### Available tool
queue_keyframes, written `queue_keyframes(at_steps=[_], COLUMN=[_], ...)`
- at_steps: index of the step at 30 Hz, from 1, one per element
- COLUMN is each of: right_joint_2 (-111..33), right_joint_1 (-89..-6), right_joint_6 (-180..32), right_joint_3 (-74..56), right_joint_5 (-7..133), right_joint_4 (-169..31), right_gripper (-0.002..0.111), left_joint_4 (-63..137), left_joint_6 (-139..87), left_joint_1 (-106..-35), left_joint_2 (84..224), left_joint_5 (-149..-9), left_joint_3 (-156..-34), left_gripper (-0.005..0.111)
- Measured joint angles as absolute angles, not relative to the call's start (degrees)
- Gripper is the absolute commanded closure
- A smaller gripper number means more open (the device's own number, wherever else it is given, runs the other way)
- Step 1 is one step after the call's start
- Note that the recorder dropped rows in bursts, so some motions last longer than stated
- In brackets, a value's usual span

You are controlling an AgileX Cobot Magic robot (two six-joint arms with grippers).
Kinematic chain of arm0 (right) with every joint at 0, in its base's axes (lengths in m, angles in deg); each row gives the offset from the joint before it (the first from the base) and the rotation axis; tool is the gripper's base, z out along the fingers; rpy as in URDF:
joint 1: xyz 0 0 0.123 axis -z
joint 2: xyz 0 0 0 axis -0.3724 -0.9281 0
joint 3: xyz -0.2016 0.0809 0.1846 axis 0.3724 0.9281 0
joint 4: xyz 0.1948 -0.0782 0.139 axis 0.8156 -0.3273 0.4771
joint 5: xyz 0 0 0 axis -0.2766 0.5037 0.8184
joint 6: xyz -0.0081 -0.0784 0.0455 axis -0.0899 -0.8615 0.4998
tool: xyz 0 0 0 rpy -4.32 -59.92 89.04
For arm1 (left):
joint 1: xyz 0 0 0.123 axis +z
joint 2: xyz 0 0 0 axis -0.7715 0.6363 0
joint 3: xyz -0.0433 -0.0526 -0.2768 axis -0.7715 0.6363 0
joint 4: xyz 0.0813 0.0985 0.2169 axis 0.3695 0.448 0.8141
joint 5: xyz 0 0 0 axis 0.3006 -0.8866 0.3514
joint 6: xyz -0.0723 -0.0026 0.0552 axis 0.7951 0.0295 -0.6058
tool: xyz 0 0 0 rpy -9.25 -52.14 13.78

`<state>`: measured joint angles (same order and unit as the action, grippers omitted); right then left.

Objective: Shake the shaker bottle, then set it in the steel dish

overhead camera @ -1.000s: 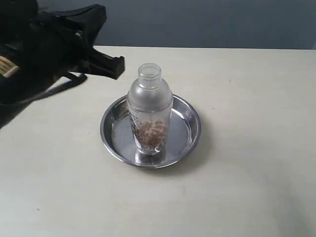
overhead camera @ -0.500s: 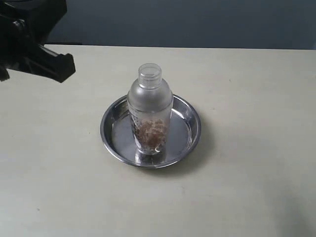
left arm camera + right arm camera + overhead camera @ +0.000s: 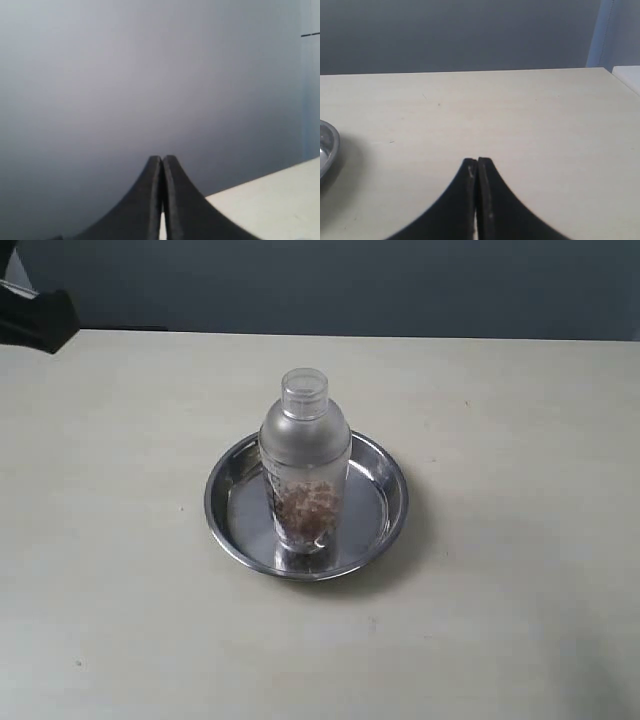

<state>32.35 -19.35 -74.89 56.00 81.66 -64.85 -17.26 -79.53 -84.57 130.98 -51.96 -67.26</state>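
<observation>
The shaker bottle (image 3: 304, 465), frosted with a round cap and brown pellets at its bottom, stands upright in the steel dish (image 3: 378, 523) in the middle of the table. Nothing touches it. My left gripper (image 3: 45, 322) shows only as a black tip at the far left edge of the exterior view, well away from the dish. In the left wrist view the left gripper (image 3: 162, 159) is shut and empty, facing the grey wall. My right gripper (image 3: 477, 161) is shut and empty over bare table; the steel dish's rim (image 3: 329, 145) shows at that view's edge.
The beige table (image 3: 520, 440) spreads around the dish, its far edge meeting a dark grey wall (image 3: 350, 285). In the right wrist view a pale vertical strip (image 3: 605, 32) stands beyond the table's far corner.
My left arm has drawn back to the left and away from the bottle, nearly leaving the exterior view. The bottle and dish have stayed put.
</observation>
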Motion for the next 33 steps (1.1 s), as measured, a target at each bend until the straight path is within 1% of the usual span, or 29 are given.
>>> queue_keyframes(at_steps=[4,8,11,15,18,21,24,28,33], right_joint_2=[32.4,32.4,32.4,32.4,32.4,32.4,32.4,32.4,32.4], right_joint_1=[-19.3,-19.3,-19.3,-19.3,-19.3,-19.3,-19.3,-19.3,-19.3], right_joint_6=[-74.9,-74.9,-74.9,-74.9,-74.9,-74.9,-74.9,-74.9,-74.9], right_joint_3=[56.0,56.0,56.0,56.0,56.0,56.0,56.0,56.0,56.0], right_joint_5=[81.7,81.7,81.7,81.7,81.7,81.7,81.7,81.7,81.7], right_joint_4=[-64.8,-64.8,-64.8,-64.8,-64.8,-64.8,-64.8,-64.8,-64.8], right_gripper=[0.109,0.109,0.109,0.109,0.109,0.109,0.109,0.109,0.109], left_joint_4=[-17.9,-18.1,-18.2,-17.8,-17.7,-17.2,-16.9,-16.8,-15.6], left_joint_6=[-79.5,-79.5,-79.5,-79.5,-79.5,-78.8,-75.9,-72.2,-67.4], left_joint_1=[-74.4,-61.5,-53.2,-45.0,-40.4,-37.2,-36.1,-36.4,-38.0], left_joint_2=[130.9,127.9,123.0,113.6,108.0,104.7,103.5,103.3,102.9], left_joint_5=[-65.6,-79.6,-84.9,-89.4,-93.9,-97.5,-99.4,-99.7,-96.7], left_joint_3=[-67.3,-67.3,-66.9,-65.2,-63.5,-61.4,-59.0,-55.7,-50.9], left_gripper=[0.106,0.106,0.106,0.106,0.106,0.106,0.106,0.106,0.106])
